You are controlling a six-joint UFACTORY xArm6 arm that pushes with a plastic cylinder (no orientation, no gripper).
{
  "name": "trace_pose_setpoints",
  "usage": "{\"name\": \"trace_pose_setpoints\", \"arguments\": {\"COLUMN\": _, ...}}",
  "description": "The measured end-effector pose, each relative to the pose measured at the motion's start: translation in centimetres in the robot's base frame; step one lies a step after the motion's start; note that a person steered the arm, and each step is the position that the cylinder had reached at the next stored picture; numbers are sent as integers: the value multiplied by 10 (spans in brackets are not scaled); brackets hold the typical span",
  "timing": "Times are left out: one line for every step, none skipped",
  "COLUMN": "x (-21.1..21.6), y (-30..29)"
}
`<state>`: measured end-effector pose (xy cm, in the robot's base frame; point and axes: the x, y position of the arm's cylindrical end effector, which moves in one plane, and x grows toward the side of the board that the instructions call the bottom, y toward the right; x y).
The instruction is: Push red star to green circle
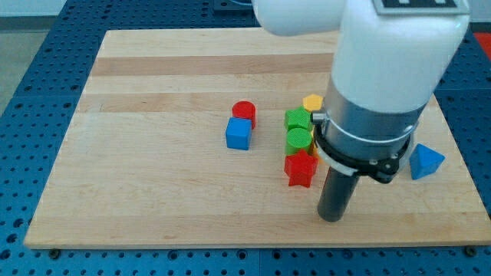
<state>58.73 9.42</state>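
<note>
The red star [300, 169] lies right of the board's middle, touching the green circle [298, 139] just above it. A second green block [297, 119] sits above the circle, and a yellow block [312, 103] above that, partly hidden by the arm. My tip [331, 218] stands on the board below and to the right of the red star, a short gap away from it.
A red cylinder [244, 112] and a blue cube [238, 134] touch each other near the board's middle. A blue triangle [425, 162] lies at the right edge. The wooden board [153, 153] lies on a blue perforated table. The white arm hides the upper right.
</note>
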Motion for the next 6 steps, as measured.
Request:
{"name": "trace_pose_setpoints", "arguments": {"x": -21, "y": -6}}
{"name": "trace_pose_setpoints", "arguments": {"x": -21, "y": -3}}
{"name": "trace_pose_setpoints", "arguments": {"x": -32, "y": 14}}
{"name": "trace_pose_setpoints", "arguments": {"x": -44, "y": 14}}
{"name": "trace_pose_setpoints", "arguments": {"x": -45, "y": 12}}
{"name": "trace_pose_setpoints", "arguments": {"x": -48, "y": -5}}
